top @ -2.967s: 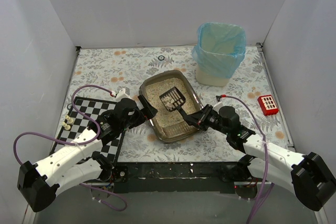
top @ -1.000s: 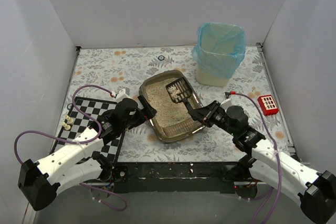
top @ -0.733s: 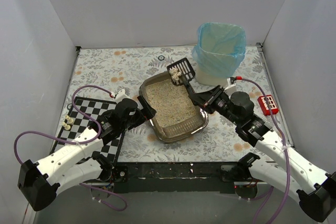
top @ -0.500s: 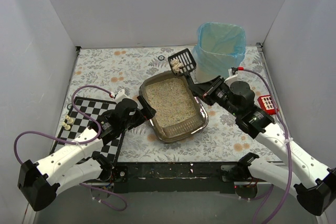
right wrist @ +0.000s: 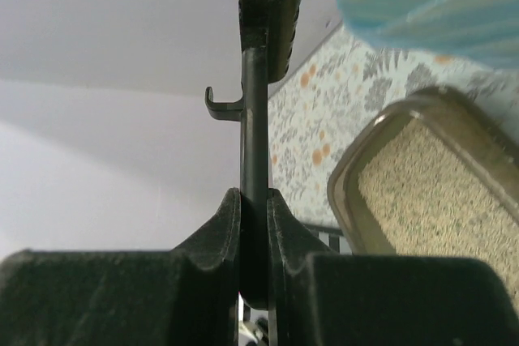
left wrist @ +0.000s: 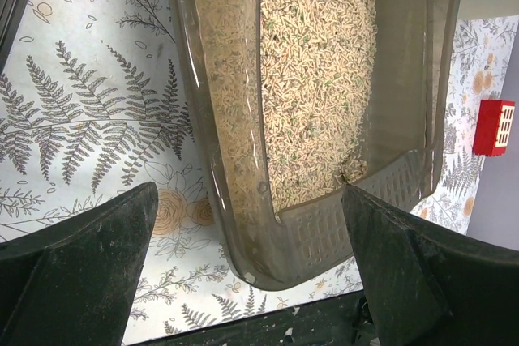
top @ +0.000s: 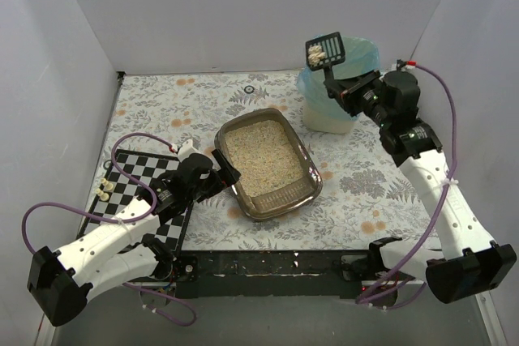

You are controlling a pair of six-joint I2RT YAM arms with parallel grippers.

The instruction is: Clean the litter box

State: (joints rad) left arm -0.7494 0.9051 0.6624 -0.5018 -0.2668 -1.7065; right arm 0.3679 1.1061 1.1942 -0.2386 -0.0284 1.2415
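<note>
The litter box (top: 280,199), a brown tray of beige litter, lies mid-table. In the left wrist view its near corner (left wrist: 243,232) lies between the wide-apart fingers of my left gripper (left wrist: 247,200). That gripper (top: 225,169) is open beside the box's left rim and holds nothing. High at the back right, my right gripper (top: 341,92) is shut on the handle of the black slotted scoop (top: 328,48). The scoop's head carries pale clumps (top: 316,56) at the left rim of the blue-bagged bin (top: 359,58). In the right wrist view the gripper (right wrist: 254,200) pinches the handle (right wrist: 253,119), with the litter box (right wrist: 347,200) far below.
A chessboard (top: 136,180) with small pale pieces (top: 104,192) lies left of the litter box under my left arm. A red block (left wrist: 493,127) sits to the right of the tray. A small ring (top: 250,89) lies near the back wall. Grey walls enclose the table.
My right arm has lifted the scoop with its clumps out of the litter box, up and to the right as far as the bin's rim. The left arm has not moved.
</note>
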